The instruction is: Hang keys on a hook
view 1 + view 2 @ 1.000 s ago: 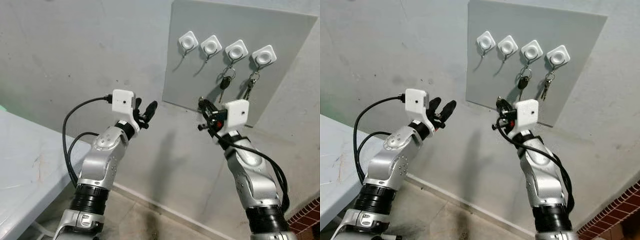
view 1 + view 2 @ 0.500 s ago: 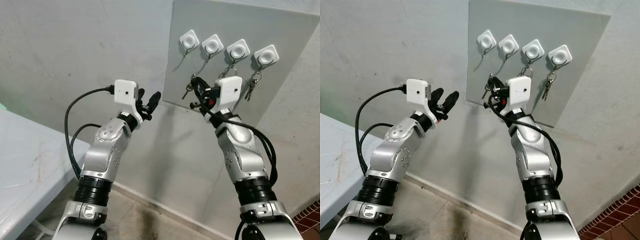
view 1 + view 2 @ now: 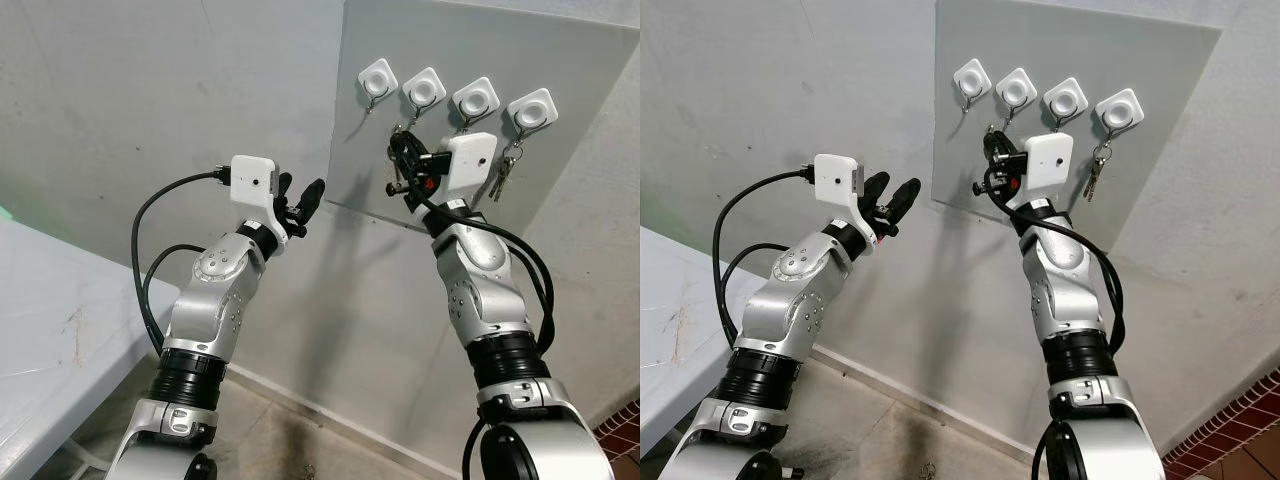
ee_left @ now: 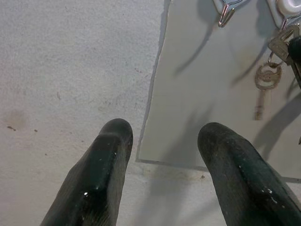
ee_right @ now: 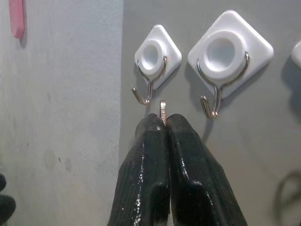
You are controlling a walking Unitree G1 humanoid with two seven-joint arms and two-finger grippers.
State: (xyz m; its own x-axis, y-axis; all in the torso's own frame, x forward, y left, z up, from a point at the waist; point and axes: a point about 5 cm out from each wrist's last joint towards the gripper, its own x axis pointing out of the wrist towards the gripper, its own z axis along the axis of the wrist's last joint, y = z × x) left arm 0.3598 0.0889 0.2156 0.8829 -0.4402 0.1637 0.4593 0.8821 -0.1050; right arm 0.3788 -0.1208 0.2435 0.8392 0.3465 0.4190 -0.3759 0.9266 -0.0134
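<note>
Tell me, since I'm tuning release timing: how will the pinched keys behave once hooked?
The keys hang from a loose ring, so they will probably swing and jingle. The right gripper pinches only a thin metal edge, so slipping seems possible. The second hook looks rigid.

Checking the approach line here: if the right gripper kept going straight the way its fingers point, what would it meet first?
Probably the grey board, between the two bare hooks. The right gripper, shut on a key, points there; depth is unclear.

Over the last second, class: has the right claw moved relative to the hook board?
Yes. The right claw, shut on keys, rose from below the grey board's lower edge toward the second hook.
</note>
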